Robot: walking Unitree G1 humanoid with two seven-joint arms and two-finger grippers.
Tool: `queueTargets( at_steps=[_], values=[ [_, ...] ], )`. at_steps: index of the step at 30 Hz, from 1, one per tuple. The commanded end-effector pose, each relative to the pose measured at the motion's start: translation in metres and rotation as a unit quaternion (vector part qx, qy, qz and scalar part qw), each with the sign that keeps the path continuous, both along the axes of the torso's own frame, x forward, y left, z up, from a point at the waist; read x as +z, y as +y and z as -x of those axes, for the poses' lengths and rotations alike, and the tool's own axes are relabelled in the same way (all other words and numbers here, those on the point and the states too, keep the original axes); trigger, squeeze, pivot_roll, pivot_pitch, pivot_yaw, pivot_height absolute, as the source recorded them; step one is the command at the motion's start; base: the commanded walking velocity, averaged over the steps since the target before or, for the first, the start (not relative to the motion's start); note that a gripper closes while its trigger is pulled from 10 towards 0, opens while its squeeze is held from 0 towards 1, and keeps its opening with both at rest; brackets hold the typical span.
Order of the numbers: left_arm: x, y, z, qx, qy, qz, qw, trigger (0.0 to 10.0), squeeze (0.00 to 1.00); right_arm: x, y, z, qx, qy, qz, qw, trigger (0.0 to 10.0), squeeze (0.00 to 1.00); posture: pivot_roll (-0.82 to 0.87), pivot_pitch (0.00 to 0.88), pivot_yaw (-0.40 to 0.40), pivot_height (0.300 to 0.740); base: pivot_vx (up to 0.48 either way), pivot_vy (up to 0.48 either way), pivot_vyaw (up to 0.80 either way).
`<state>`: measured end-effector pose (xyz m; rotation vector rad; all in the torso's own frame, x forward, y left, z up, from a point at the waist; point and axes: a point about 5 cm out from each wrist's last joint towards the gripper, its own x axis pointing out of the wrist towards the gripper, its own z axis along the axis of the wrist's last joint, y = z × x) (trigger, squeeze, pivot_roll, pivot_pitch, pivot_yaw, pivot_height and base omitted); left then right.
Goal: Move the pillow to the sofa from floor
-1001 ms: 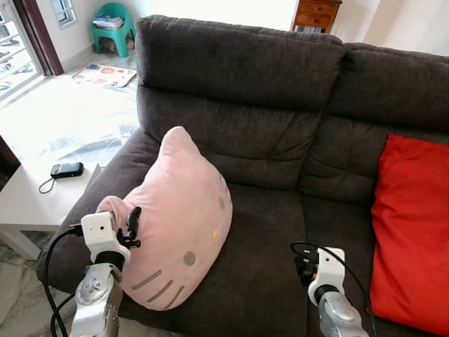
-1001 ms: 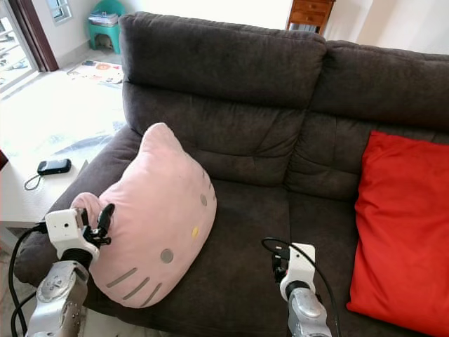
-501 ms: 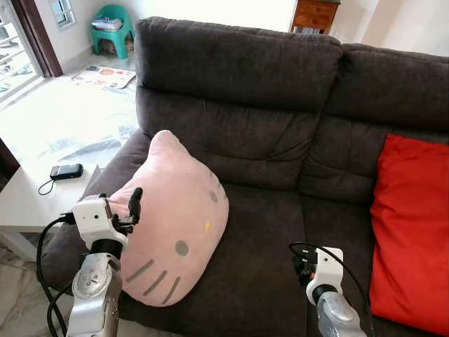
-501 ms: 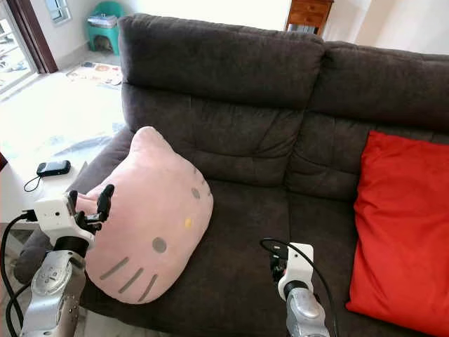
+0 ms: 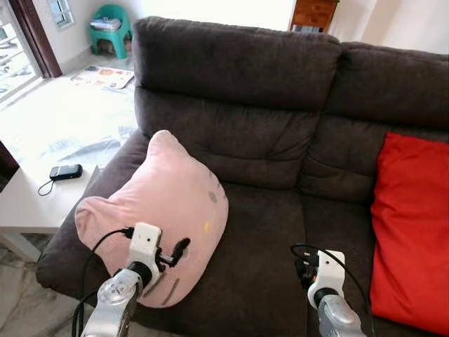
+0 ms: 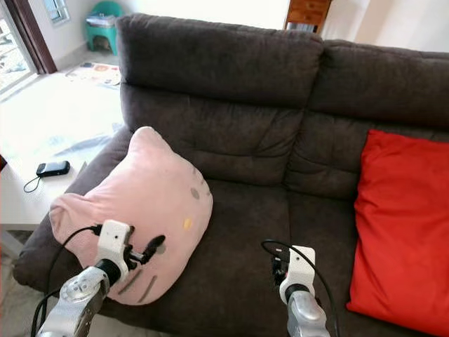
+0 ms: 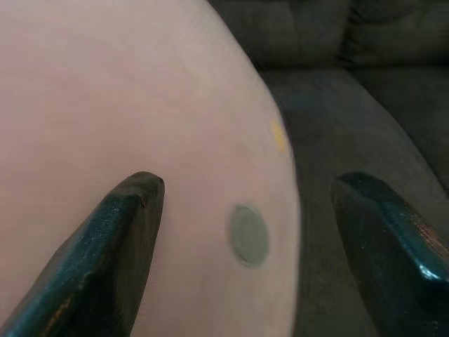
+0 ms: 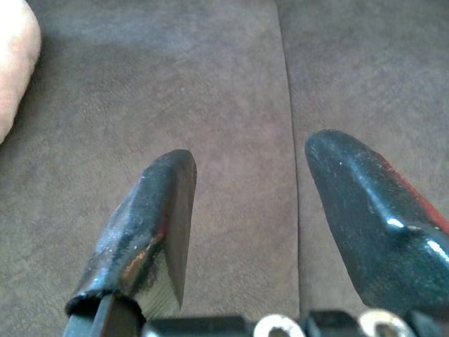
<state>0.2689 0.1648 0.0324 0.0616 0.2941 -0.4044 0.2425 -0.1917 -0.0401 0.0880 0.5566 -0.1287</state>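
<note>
The pink cat-face pillow (image 5: pixel 172 207) lies on the left seat of the dark brown sofa (image 5: pixel 266 84), leaning on the left armrest. My left gripper (image 5: pixel 177 250) is in front of the pillow's lower face, near its grey whisker marks. In the left wrist view the left gripper (image 7: pixel 249 188) is open, and the pillow's grey eye spot (image 7: pixel 249 234) shows between the fingers. My right gripper (image 5: pixel 303 269) hangs low over the middle seat cushion. In the right wrist view it (image 8: pixel 252 151) is open with only sofa fabric between its fingers.
A red cushion (image 5: pixel 410 225) leans at the sofa's right end. Left of the armrest stands a white side table (image 5: pixel 28 203) with a black phone (image 5: pixel 66 170) on it. Behind the sofa are a teal stool (image 5: pixel 112 28) and a wooden cabinet (image 5: pixel 316 12).
My left gripper has left the pillow's left ear and swung right and down to the front of the pillow. The pillow has sunk a little onto the seat. The right arm has stayed put.
</note>
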Motion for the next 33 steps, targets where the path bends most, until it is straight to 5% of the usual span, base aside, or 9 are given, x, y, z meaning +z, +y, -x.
queueTargets(
  at_steps=[1,8,9,14,23,33],
  values=[
    [-0.005,-0.001,0.001,-0.015,0.017,-0.012,1.0,10.0,0.0,-0.005,-0.004,0.007,-0.015,0.016,-0.003,1.0,10.0,0.0,0.08,0.051,-0.038,0.74,0.0,0.0,0.0],
    [0.008,0.003,-0.008,0.014,-0.05,-0.035,0.998,10.0,0.0,-0.004,-0.003,0.006,-0.023,0.008,-0.009,1.0,10.0,0.0,0.08,0.053,-0.025,0.74,0.0,0.0,0.0],
    [0.017,0.008,-0.011,0.049,-0.094,-0.049,0.993,10.0,0.0,-0.004,-0.002,0.006,-0.023,0.006,-0.01,1.0,10.0,0.0,0.08,0.053,-0.025,0.74,0.0,0.0,0.0],
    [0.029,0.017,-0.011,0.102,-0.16,-0.077,0.979,10.0,0.0,-0.003,-0.001,0.004,-0.021,0.0,-0.012,1.0,10.0,0.0,0.08,0.048,-0.026,0.74,0.0,0.0,0.0],
    [0.036,0.021,-0.009,0.15,-0.207,-0.096,0.962,10.0,0.0,-0.002,-0.002,0.004,-0.019,-0.003,-0.011,1.0,10.0,0.0,0.08,0.04,-0.032,0.74,0.0,0.0,0.0],
    [0.035,0.018,-0.01,0.139,-0.212,-0.1,0.962,10.0,0.0,-0.003,0.0,0.005,-0.013,-0.003,-0.012,1.0,10.0,0.0,0.07,0.01,-0.026,0.74,0.0,0.0,0.0]
  ],
)
